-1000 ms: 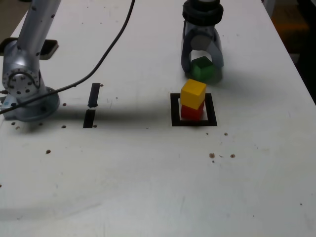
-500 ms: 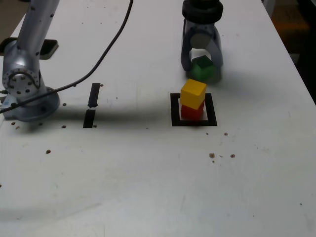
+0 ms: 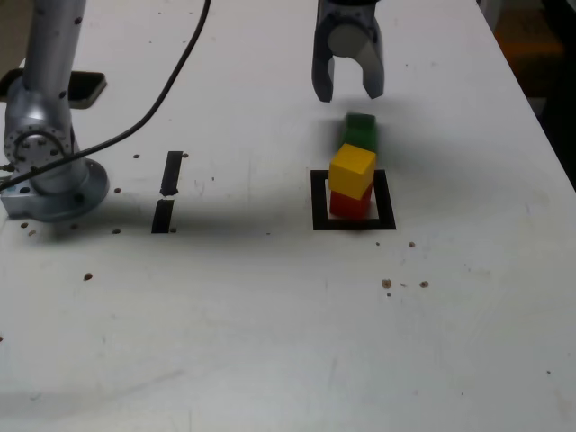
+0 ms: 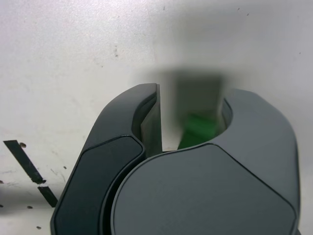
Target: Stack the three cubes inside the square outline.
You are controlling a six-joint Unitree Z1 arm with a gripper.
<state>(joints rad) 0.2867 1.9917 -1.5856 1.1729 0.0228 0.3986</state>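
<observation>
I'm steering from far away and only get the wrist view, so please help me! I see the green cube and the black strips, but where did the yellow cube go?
Observer: The yellow cube is on top of the red cube, turned a bit askew to it.
Operator: Cool! Is the red one inside the square?
Observer: Yes, the red cube stands inside the black square outline.
Operator: And is my green cube in the square too?
Observer: No, the green cube is outside, just beyond the outline's far edge in the exterior view, partly hidden behind the yellow cube.
</observation>
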